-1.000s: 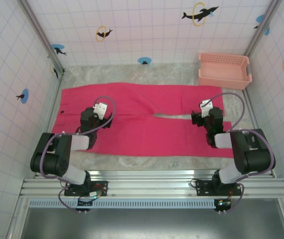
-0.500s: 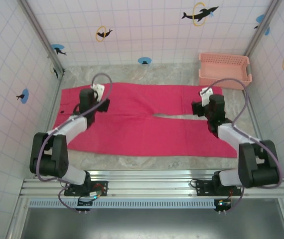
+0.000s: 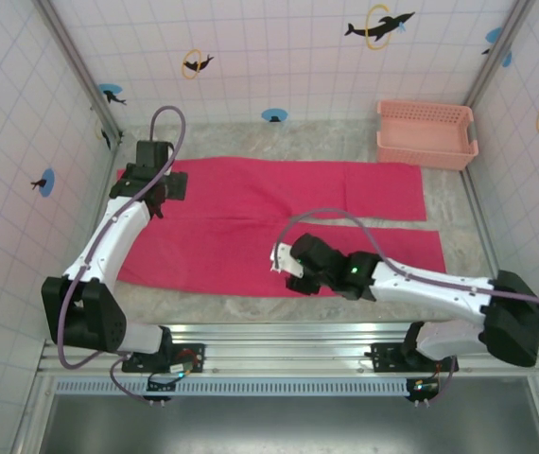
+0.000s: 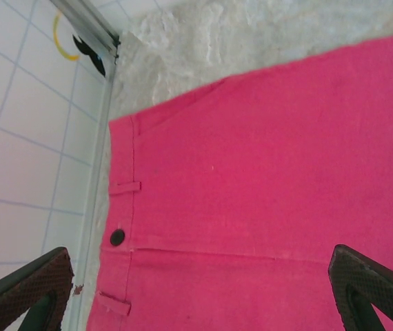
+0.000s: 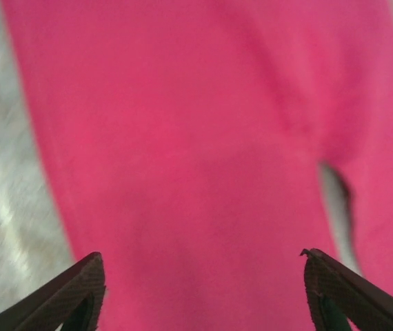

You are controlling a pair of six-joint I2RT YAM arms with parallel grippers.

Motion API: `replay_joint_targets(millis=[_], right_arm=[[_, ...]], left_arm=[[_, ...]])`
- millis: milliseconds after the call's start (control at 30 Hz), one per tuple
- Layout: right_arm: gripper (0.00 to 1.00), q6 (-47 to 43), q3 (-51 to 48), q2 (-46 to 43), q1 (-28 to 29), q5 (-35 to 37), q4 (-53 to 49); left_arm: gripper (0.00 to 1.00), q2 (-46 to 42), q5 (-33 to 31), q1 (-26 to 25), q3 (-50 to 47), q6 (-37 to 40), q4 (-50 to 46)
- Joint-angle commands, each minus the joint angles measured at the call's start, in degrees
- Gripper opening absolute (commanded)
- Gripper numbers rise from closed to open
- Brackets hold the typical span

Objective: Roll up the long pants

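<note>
The long pants (image 3: 279,203) lie flat across the table, waist at the left, both legs running right. My left gripper (image 3: 161,184) hovers over the far left corner of the waist. In the left wrist view it (image 4: 198,256) is open above the waistband, whose black button (image 4: 117,237) and belt loops show on the pants (image 4: 265,172). My right gripper (image 3: 279,263) hangs over the near leg close to the crotch. The blurred right wrist view shows it (image 5: 202,256) open over the pants (image 5: 183,138), with nothing pinched.
A salmon-pink slotted basket (image 3: 425,132) stands at the far right corner. The grey marbled table (image 3: 251,137) shows bare beyond the pants and along the near edge. Tiled walls and metal posts (image 3: 76,66) close in the left and right sides.
The left arm has stretched out to the far left, from mid-waist to the waist's far corner. The right arm has swung left from the leg ends to the crotch area.
</note>
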Motion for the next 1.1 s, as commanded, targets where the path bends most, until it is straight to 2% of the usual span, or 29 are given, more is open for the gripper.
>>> replay_joint_targets(millis=[0, 100, 267, 500, 600, 733, 833, 1067], right_arm=[[0.71, -1.7, 3.36, 5.83, 2.65, 0.82, -6.6], [0.67, -3.09, 4.4, 10.51, 3.98, -0.11, -6.84], [0.65, -4.25, 4.55, 14.69, 3.4, -2.24, -5.61], [0.53, -5.03, 5.93, 20.79, 2.8, -4.87, -5.59], [0.44, -5.3, 7.38, 23.59, 2.13, -5.7, -5.02], [0.16, -5.0, 10.86, 27.15, -0.06, -8.26, -6.77], [0.01, -4.99, 11.41, 26.35, -1.25, -8.63, -6.75], [0.0, -5.99, 16.7, 18.47, -3.04, -8.98, -13.84]], left_arm=[[0.98, -2.27, 2.18, 0.41, -0.46, -0.08, -4.11], [0.97, -2.79, 3.31, 0.48, -1.03, -0.11, -4.21], [0.98, -3.64, 4.13, 0.46, -1.32, -0.02, -4.57], [0.98, -4.95, 3.22, 0.46, -2.73, 1.33, -4.01], [0.98, -4.39, 3.09, 0.47, -2.03, 1.69, -4.49], [0.98, -3.87, 2.9, 0.48, -2.16, 2.35, -4.34], [0.98, -4.45, 3.51, 0.44, -4.12, 3.21, -2.75], [0.94, -7.22, 5.58, 0.13, -8.42, 5.02, -0.98]])
